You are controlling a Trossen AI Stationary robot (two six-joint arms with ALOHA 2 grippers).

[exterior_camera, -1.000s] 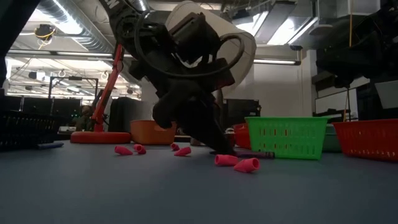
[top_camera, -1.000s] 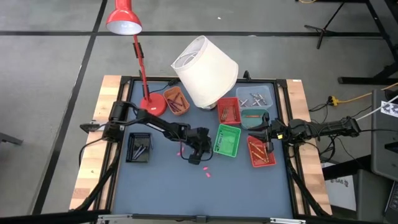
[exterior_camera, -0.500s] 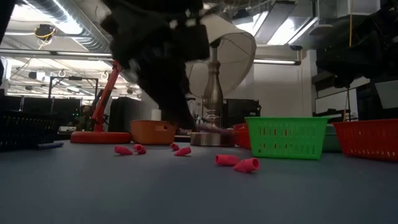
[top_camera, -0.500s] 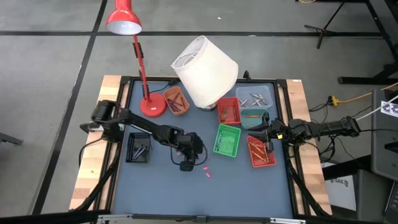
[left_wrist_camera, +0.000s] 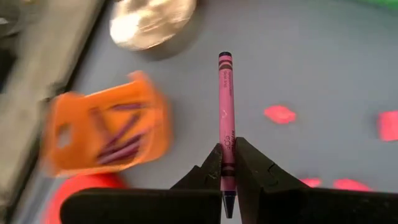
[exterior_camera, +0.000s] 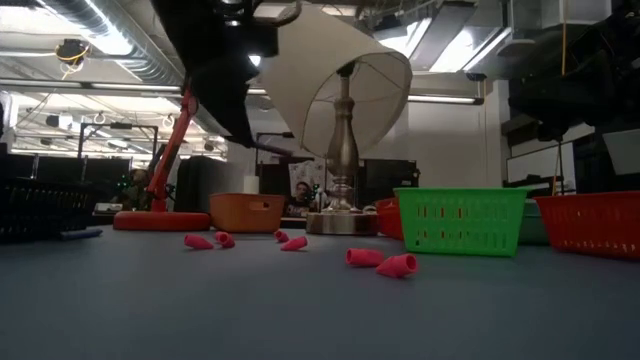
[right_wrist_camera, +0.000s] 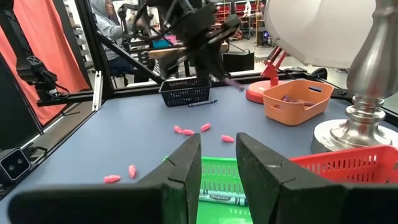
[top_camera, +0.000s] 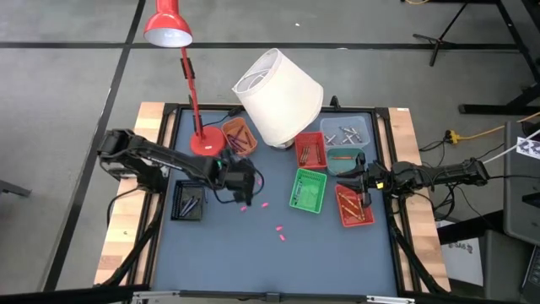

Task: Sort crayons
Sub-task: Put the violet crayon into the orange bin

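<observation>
**Pink-purple crayon carried toward the orange tray**

We see the left end effector (left_wrist_camera: 227,168) closed on a pink-purple crayon (left_wrist_camera: 225,118), pinched near one end so that most of its length sticks out ahead of the fingers. That grip leaves the free end clear, which we judge useful for dropping the crayon into a bin without the fingers touching the rim. From above, the left end effector (top_camera: 239,179) is lifted over the table (top_camera: 253,262), just beside the orange tray (top_camera: 240,137) and the red lamp base (top_camera: 205,141). The orange tray (left_wrist_camera: 109,130) already holds purple crayons, so we take it as the likely home for this one.

The right end effector (right_wrist_camera: 216,163) waits with its fingers apart and nothing between them, over the back end of the red tray (top_camera: 354,205) on the right side of the table. Parked there, it stays out of the left arm's path.

Several short pink pieces (exterior_camera: 382,261) lie loose on the table, near the middle; we cannot tell whether they are broken crayons or something else. The other bins already hold sorted crayons: a black tray (top_camera: 188,201) on the left, a second red tray (top_camera: 310,149), a teal tray (top_camera: 344,159) and a clear tray (top_camera: 350,131) at the back right. A white lampshade (top_camera: 277,86) hangs over the back of the table and hides part of it.
</observation>
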